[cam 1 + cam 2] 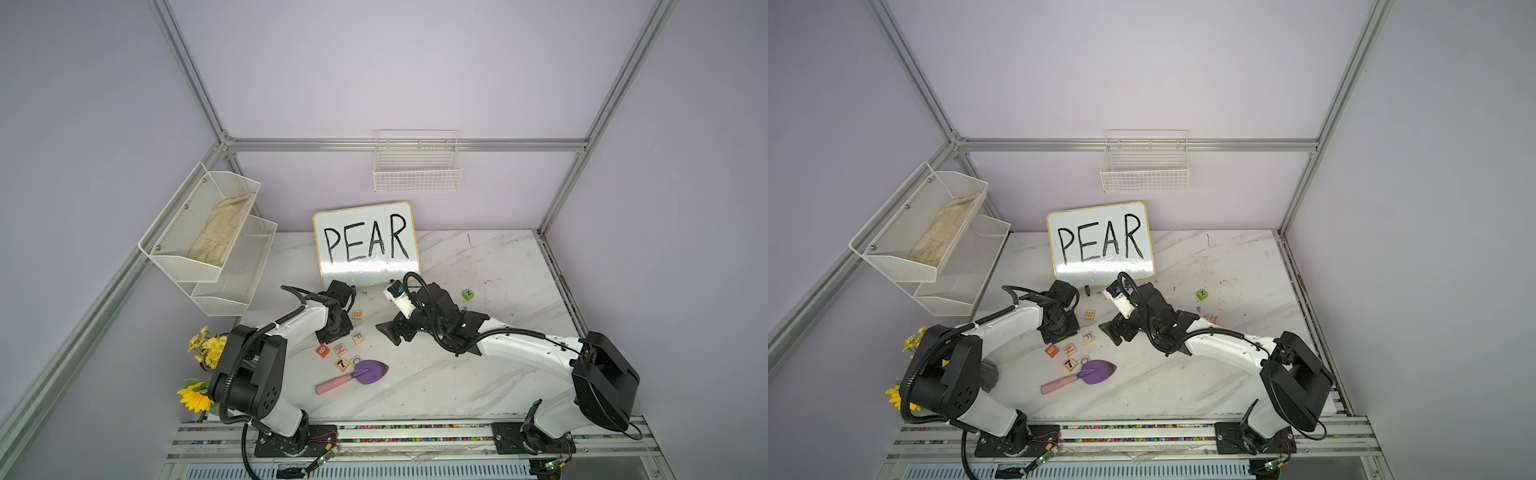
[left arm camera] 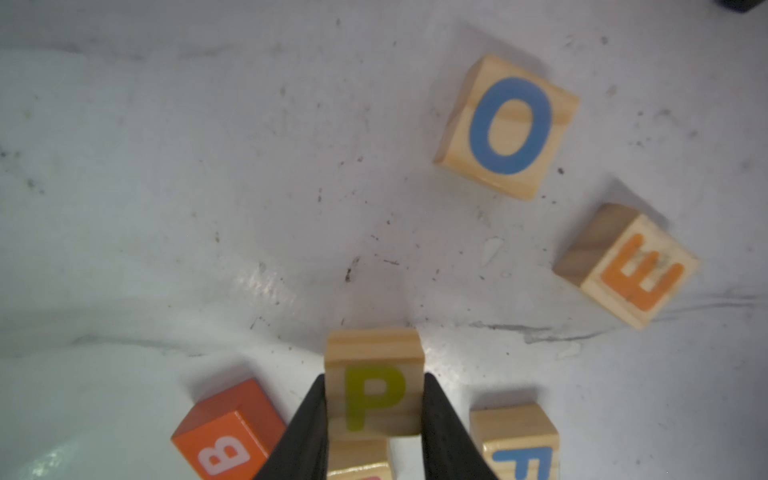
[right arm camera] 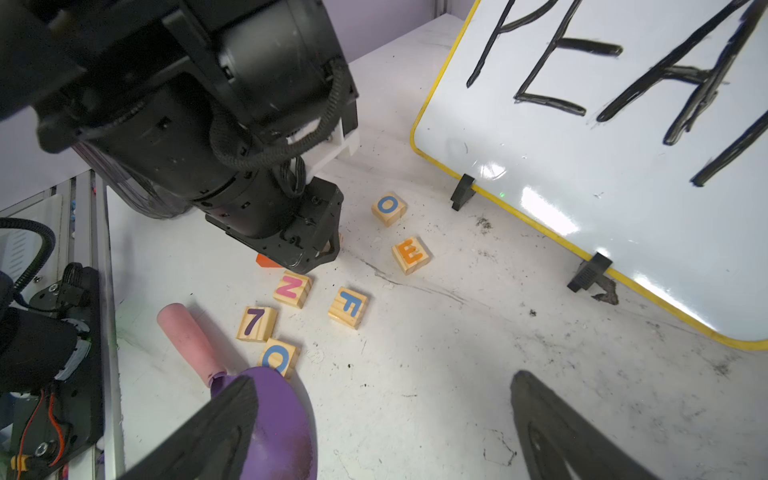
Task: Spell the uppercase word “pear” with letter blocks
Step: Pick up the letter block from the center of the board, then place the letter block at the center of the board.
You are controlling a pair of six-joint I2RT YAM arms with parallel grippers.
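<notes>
Room tight: left pincer [image 2: 374, 376] clamps P block [image 2: 374, 401] between B block [image 2: 228, 432], F block [image 2: 515, 440]; right pincer [image 3: 382, 378] apart.

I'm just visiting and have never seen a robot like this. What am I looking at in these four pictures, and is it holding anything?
These are two robot arms, the left arm and the right arm, mounted at the edge of a marble table. Two pictures come from two cameras overhead; the two close-ups come from a camera on each wrist. A whiteboard reads PEAR. Wooden cubes with letters lie scattered on the table, among them the E block, the O block and a green N block. A purple trowel with a pink handle lies there too. The left jaws are shut on the P block, one on each side. The right jaws stand wide open and empty.
</notes>
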